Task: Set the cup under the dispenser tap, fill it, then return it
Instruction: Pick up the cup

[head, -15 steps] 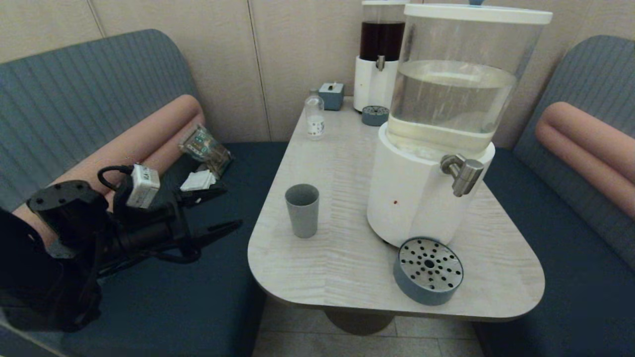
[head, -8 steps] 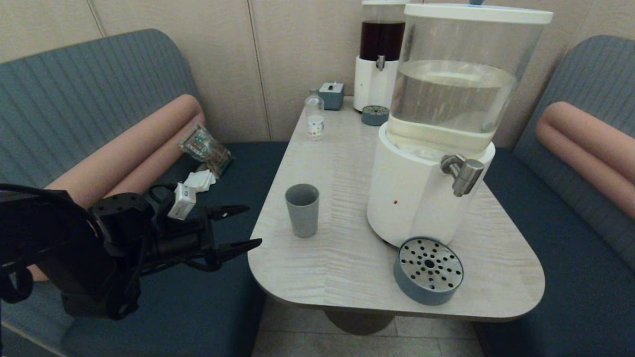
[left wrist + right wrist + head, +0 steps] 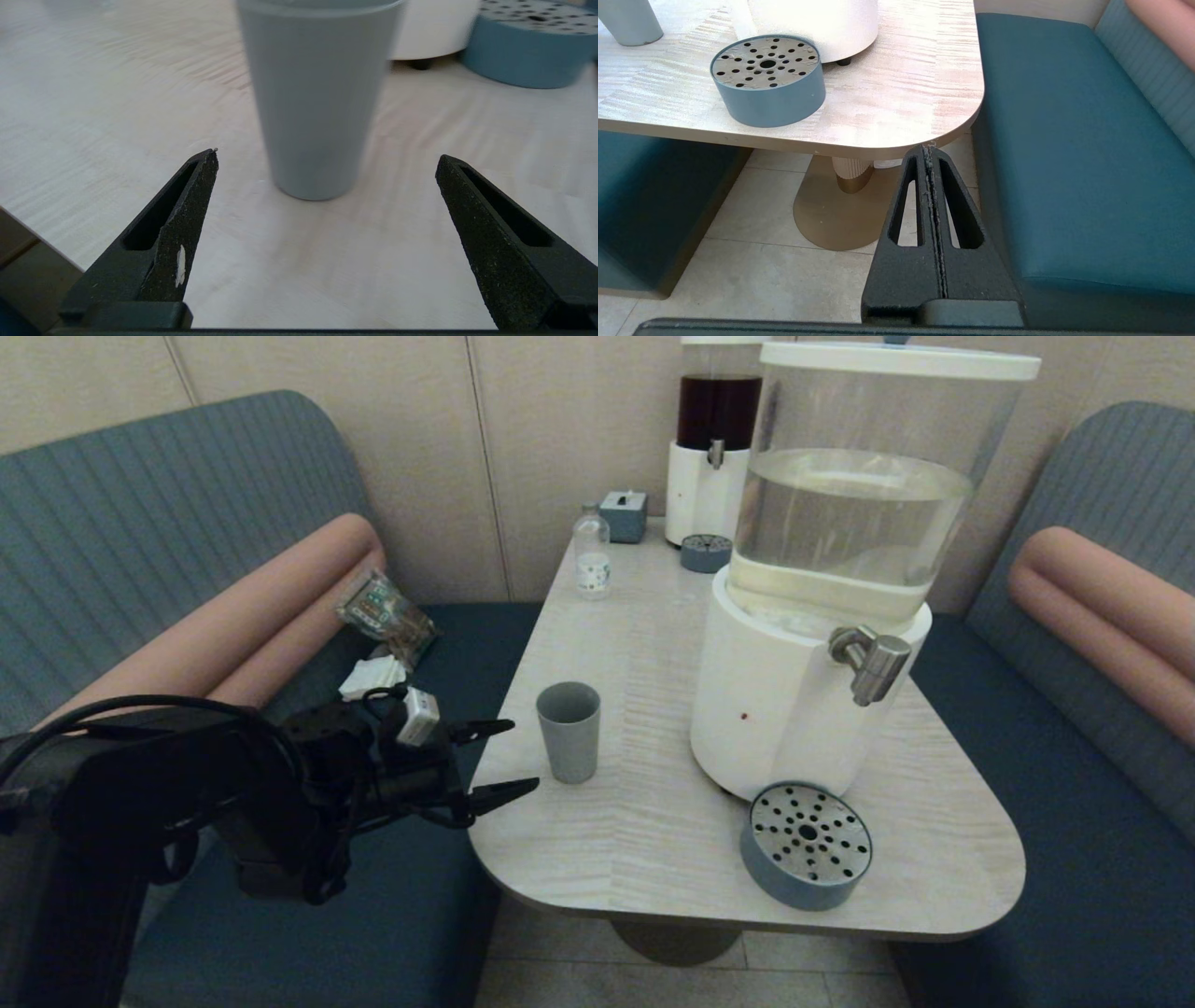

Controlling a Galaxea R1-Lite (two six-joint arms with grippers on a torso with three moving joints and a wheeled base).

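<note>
So the cup point(image 3: 569, 732) stands upright on the counter point(image 3: 653, 859), mouth up and narrower base down, its long axis vertical, near the counter's left edge and well apart from the big white dispenser point(image 3: 794, 700). In the left wrist view it sits just ahead of my left end effector point(image 3: 327, 156), about midway between the fingers, and nothing is touching it yet. The fingers point(image 3: 187, 196) are spread wide, wider than the cup, and level with its lower half. To take it well, I judge I should keep the cup centred in the gap, advance until the wall is between the pads, then close gently at mid-height or above; the taper means a low, hard squeeze could pop it upward or tip it. I'd keep it vertical all the way. The dispenser tap point(image 3: 873, 663) points down above the perforated drip tray point(image 3: 808, 845), which is where the cup must go. My right end effector point(image 3: 930, 154) is parked below the counter's corner, fingers pressed together.
</note>
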